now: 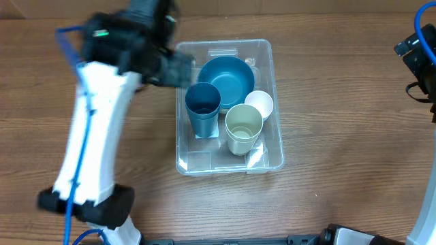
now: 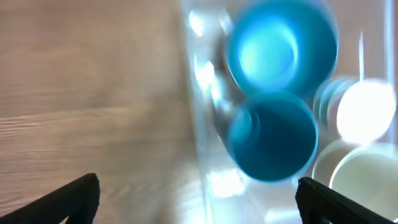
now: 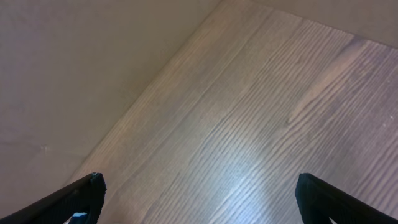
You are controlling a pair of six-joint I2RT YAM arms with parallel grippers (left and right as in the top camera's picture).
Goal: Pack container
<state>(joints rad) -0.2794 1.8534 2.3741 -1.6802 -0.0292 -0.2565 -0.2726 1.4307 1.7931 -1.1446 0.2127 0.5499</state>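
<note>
While overhead shows container [image 1: 204,160], right wrist: table [image 3: 261,124].

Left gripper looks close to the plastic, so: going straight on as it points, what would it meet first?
Probably the container side wall, with the dark blue cup just inside; blur hides depth.

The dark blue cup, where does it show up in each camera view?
Overhead: the dark blue cup is just left of centre, inside the container, below-left of the blue bowl.
Left wrist: blurred, right of centre, directly below the bowl.
Right wrist: not in it; only the wooden table shows.
Shared landmark: the blue bowl.
</note>
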